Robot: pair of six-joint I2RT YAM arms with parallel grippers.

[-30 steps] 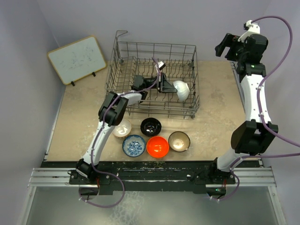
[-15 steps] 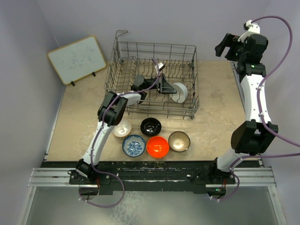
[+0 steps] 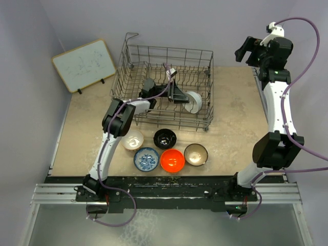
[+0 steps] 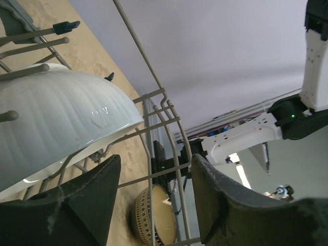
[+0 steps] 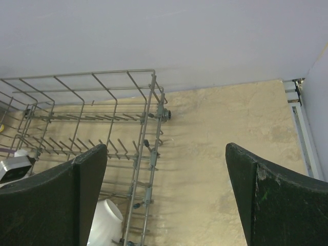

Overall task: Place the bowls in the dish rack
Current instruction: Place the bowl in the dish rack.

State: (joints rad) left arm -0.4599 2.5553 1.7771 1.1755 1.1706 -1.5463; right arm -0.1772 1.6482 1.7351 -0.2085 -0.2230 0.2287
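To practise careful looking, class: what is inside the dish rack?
One white bowl on edge, the left gripper beside it. The arm hides part of the dish rack floor.

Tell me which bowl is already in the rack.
The white bowl, on edge inside the dish rack. The cream, black, blue-patterned, orange and brown-rimmed bowls sit on the table.

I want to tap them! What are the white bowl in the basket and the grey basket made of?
The ribbed white round bowl looks like glazed ceramic: glossy, with a bright glint; hard plastic is possible. The grey wire dish rack looks like dull-coated metal: thin, stiff rods, little shine.
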